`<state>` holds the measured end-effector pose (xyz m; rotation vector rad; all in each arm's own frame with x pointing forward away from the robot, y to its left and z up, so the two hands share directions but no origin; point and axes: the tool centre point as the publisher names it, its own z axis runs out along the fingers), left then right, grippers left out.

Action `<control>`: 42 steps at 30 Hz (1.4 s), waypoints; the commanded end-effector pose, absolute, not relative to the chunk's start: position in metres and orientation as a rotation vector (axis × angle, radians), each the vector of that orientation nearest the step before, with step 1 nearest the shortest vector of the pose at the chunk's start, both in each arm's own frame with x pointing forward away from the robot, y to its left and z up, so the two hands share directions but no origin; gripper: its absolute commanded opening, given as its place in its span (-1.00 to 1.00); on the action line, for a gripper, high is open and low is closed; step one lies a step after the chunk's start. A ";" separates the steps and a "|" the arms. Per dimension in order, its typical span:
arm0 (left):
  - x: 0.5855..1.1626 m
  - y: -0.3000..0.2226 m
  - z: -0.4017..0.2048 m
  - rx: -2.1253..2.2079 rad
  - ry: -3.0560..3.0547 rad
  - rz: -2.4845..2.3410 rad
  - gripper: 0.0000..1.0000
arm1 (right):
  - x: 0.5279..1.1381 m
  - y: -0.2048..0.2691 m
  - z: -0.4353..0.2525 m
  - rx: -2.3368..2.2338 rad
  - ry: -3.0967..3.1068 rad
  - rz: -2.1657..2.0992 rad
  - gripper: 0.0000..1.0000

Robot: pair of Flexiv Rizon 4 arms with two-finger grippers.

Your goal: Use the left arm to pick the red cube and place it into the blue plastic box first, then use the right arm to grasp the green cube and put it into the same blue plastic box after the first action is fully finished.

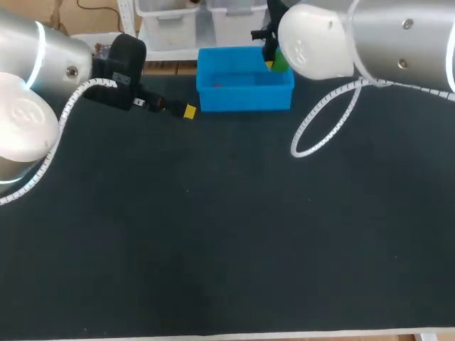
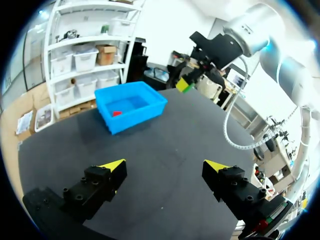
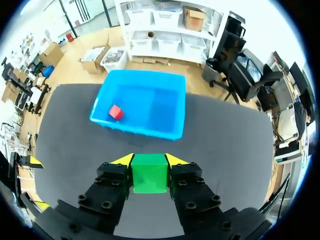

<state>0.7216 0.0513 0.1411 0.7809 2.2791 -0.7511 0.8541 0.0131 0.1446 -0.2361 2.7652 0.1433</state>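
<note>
The left arm (image 1: 43,64) comes in from its side and lies low and nearly level over the bench (image 1: 227,234), wrist turned toward the blue plastic box (image 1: 245,98). The left fingers (image 2: 102,181) are spread wide with only bare bench between them. In the head view one yellow tip sits just beside the box's side wall, apart from it. Ahead of these fingers stands the box, and the red cube (image 2: 116,113) lies on its floor, near the wall closest to them.

The right arm (image 1: 370,35) comes in from its side, its big pale joint raised above the bench and its wrist bent down toward the box's far corner. The right fingers (image 3: 116,176) pinch the green cube (image 3: 149,173) from two sides, and the cube fills the gap between the yellow tips. It hangs clear of the bench, close to the box's rim and not inside the box. From this wrist, the box lies ahead of and below the fingertips, with the red cube resting on its floor beside one end wall, well apart from the green cube. From the left wrist, the green cube shows in the air past the box, higher than its rim.
</note>
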 end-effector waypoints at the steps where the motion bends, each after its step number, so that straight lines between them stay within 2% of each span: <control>1: 0.722 0.053 0.140 0.783 2.269 -0.759 1.00 | 0.869 0.011 0.148 -0.245 2.752 0.165 -1.00; 17: 0.722 0.053 0.140 0.783 2.269 -0.759 1.00 | 0.909 0.021 0.162 -0.402 2.628 0.387 -1.00; 42: 0.722 0.053 0.140 0.783 2.269 -0.759 1.00 | 0.967 0.037 0.129 -0.539 2.593 0.551 -1.00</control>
